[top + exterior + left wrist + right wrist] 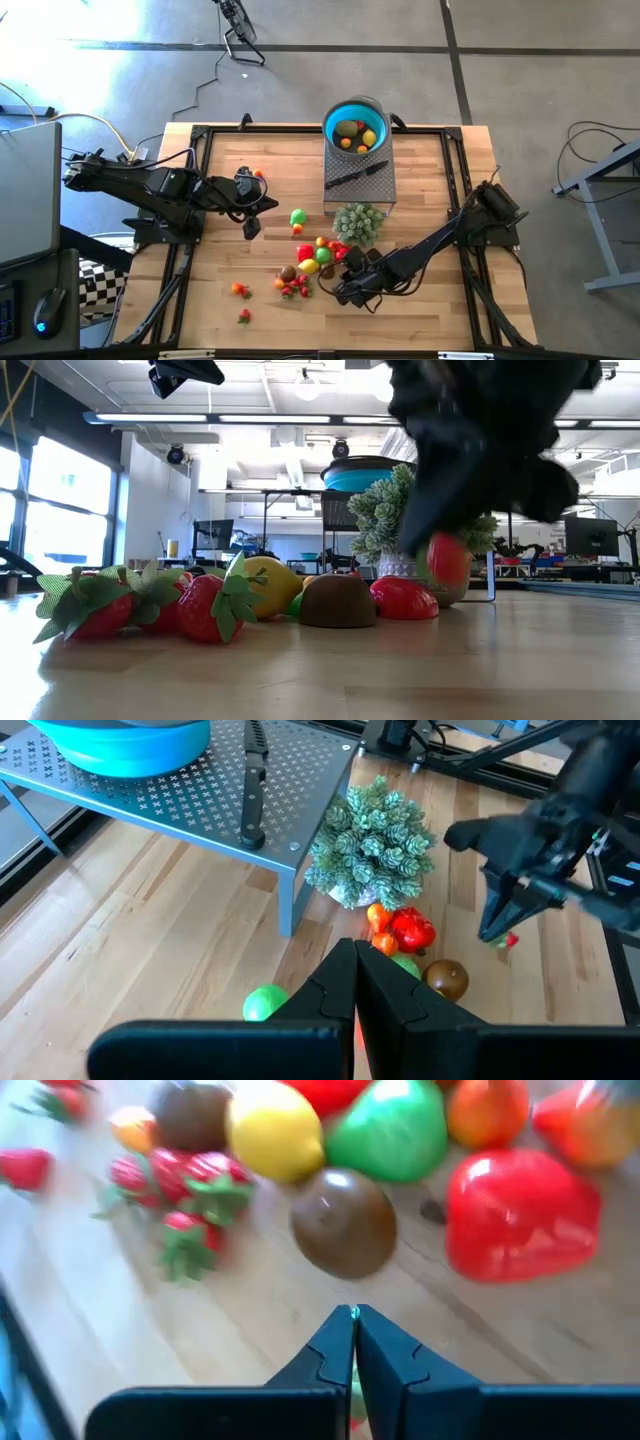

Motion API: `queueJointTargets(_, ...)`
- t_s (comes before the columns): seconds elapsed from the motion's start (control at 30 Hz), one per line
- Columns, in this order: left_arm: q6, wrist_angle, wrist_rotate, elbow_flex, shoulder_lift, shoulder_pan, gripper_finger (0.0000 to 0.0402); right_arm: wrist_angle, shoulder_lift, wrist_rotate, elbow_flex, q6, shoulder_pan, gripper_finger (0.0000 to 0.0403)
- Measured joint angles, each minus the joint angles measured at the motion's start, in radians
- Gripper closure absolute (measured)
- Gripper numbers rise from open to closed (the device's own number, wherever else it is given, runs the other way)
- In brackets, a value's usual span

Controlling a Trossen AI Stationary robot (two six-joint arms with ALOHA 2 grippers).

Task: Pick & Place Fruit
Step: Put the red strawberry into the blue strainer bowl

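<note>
Where fruit (pixel 312 256) clusters, right claw (pixel 343 292) closed

A wooden table (pixel 420 200) carries everything. At its far middle stands a perforated metal stand (pixel 360 178), with a bowl (pixel 355 125) on its far end holding several fruits (pixel 356 133), and a knife (pixel 355 176) lying on the stand just nearer than the bowl. A bushy plant cluster (pixel 358 222) sits on the table touching the stand's near edge. Nearer still lies a heap of fruit (pixel 318 255), with two loose pieces (pixel 298 216) to the left of the plant and three more (pixel 241 290) further left and nearer. The left gripper (pixel 251 229) hangs left of the plant. The right gripper (pixel 343 293) is low, just right of the heap.
</note>
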Motion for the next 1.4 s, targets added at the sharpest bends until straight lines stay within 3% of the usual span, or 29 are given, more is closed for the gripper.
queueJointTargets(0.6, 0.0, 0.003, 0.0, 0.0, 0.0, 0.0, 0.0401, 0.029, -0.283, 0.14, 0.0, -0.246, -0.018, 0.0399)
queueJointTargets(0.93, 0.0, 0.001, 0.0, 0.0, 0.0, 0.0, 0.0401, 0.026, -0.352, 0.168, 0.0, -0.406, -0.041, 0.0399)
queueJointTargets(1.4, 0.004, -0.03, -0.012, 0.0, 0.0, 0.0, 0.0401, 0.04, -0.429, 0.157, 0.0, -0.619, -0.248, 0.0399)
